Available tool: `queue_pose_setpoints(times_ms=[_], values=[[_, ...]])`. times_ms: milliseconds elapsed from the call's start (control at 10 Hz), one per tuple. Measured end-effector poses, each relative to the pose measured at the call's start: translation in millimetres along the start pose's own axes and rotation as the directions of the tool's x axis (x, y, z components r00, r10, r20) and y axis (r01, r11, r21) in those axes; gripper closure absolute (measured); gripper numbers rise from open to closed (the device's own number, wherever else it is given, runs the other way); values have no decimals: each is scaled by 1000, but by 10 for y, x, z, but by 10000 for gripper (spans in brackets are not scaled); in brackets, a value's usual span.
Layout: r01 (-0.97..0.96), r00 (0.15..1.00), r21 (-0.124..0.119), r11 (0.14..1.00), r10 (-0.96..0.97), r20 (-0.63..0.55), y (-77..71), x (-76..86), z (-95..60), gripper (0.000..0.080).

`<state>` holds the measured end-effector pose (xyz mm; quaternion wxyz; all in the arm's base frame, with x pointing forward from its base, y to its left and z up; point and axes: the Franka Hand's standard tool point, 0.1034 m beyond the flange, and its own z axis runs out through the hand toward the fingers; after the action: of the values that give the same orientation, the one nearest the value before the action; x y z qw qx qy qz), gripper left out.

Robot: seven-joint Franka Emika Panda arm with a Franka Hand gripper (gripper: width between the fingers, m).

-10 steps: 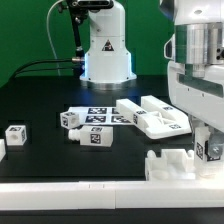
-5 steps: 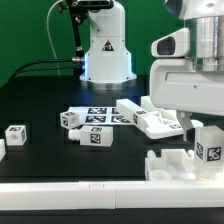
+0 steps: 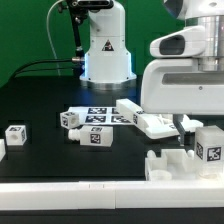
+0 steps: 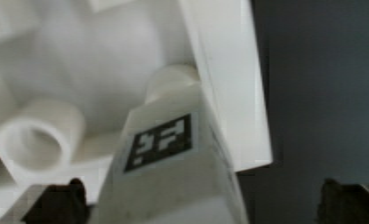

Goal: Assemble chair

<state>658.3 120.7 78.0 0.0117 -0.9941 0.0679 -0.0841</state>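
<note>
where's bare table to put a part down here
Widest bare patch: black table between the lone cube, the marker board and the front rail. Another lies behind that board toward the robot base. Crowded at the exterior view's right, where chair parts sit under the hand.

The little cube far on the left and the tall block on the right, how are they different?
The little cube is low and squat; the tall block stands higher than it is wide. The little cube sits on the bare black table at the exterior view's left; the tall block stands at the right, close beside a notched white part. Both are white and show a black-and-white square tag toward the camera.
</note>
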Motion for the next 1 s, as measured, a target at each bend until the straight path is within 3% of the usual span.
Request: queue_pose_setpoints(times_ms=[100, 200, 300, 400, 600, 700, 900, 1000], values=[[67, 998, 4, 998, -67, -12, -28, 16, -8, 150], [7, 1000, 5, 1000, -7, -12, -24, 14, -1, 150], [-8, 1000, 4, 1000, 8, -11, -19, 13, 2, 278], [-51, 999, 5, 999, 51, -11, -19, 13, 3, 278], [-226, 974, -1, 974, 226, -7, 34, 9, 18, 504], [-313, 950, -3, 950, 313, -8, 53, 13, 25, 505], [-604, 797, -5, 797, 604, 4, 98, 4, 34, 508], [-777, 629, -18, 629, 777, 11, 85, -28, 38, 508]])
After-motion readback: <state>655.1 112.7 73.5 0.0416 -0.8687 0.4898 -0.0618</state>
